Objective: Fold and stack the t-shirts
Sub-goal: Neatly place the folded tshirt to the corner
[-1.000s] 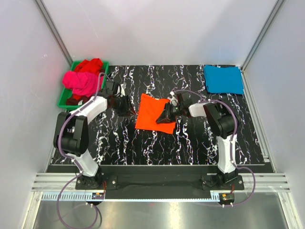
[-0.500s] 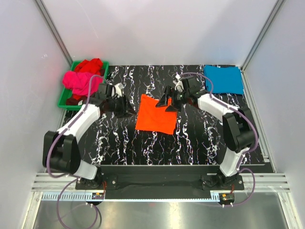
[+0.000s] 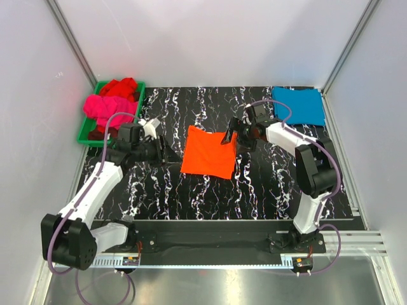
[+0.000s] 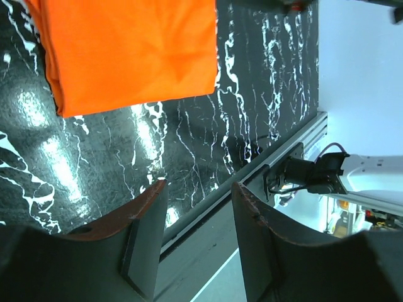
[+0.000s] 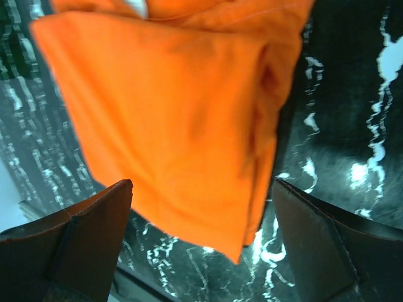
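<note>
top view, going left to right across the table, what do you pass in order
green tray holding the pink shirt → left gripper → orange shirt → right gripper, at that shirt's right edge → teal-blue shirt

Right claw (image 3: pixel 230 138) shifted to the orange shirt's (image 3: pixel 205 154) far corner, seemingly releasing it.

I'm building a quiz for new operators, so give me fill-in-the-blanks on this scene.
The folded shirt at the centre of the table is ____.
The teal-blue shirt lies at the far ____ corner.
The tray holding the pink shirt is ____.
Missing words: orange; right; green.
</note>
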You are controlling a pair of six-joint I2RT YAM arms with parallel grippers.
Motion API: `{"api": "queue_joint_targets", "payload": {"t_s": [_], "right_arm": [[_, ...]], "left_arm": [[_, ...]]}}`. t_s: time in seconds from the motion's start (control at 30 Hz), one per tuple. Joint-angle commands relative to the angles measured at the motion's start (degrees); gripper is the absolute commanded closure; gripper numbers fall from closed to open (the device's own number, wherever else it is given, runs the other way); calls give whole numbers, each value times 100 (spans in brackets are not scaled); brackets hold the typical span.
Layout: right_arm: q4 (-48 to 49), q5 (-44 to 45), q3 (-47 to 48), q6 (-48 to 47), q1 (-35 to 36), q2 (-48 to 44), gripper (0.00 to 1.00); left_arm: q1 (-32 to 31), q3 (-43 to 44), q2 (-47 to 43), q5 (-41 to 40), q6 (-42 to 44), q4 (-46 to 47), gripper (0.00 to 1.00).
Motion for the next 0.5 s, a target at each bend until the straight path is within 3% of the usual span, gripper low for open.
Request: {"api": "queue_joint_targets", "payload": {"t_s": [0.0, 0.27, 0.37, 0.47], "right_arm": [[156, 242, 8, -256, -69, 178, 0], [1017, -276, -440, -257, -70, 784, 1], [1097, -119, -546, -248, 123, 855, 3], [1325, -136, -774, -169, 142, 794, 12]], "left_arm": [[-8, 84, -188, -15, 204, -184, 50], [1, 146, -56, -86, 460, -431, 50], [1, 207, 66, -78, 399, -379, 50], [1, 269, 146, -33, 293, -264, 50]]}}
